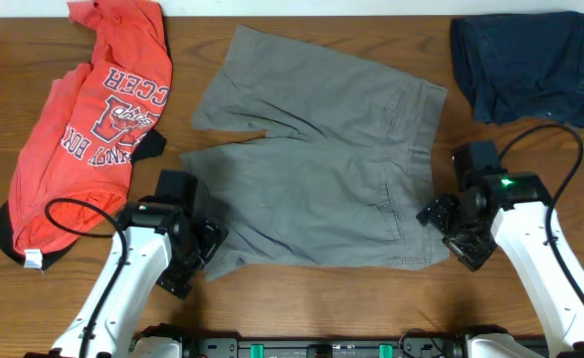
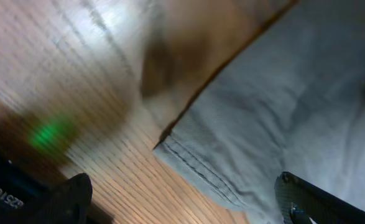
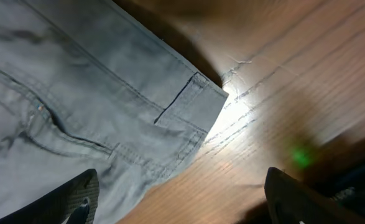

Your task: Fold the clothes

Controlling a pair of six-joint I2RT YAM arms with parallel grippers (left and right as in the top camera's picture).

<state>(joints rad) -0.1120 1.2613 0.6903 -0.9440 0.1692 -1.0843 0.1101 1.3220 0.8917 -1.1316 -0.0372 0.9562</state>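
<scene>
Grey-olive shorts (image 1: 321,169) lie spread flat mid-table, waistband to the right. My left gripper (image 1: 210,247) hovers at the near-left leg hem and stands open. In the left wrist view the hem corner (image 2: 191,158) lies between its fingers (image 2: 67,198), one over bare wood, the other over cloth. My right gripper (image 1: 443,227) is open at the near waistband corner (image 3: 198,102); one of its fingers (image 3: 76,199) is over the cloth, the other over wood. Neither holds anything. A red-orange T-shirt (image 1: 93,119) lies at the left and a dark navy garment (image 1: 520,65) at the back right.
The wooden table (image 1: 202,40) shows between the garments. A black rail (image 1: 321,348) runs along the front edge between the two arm bases. A black cable (image 1: 560,149) loops from the right arm close to the navy garment.
</scene>
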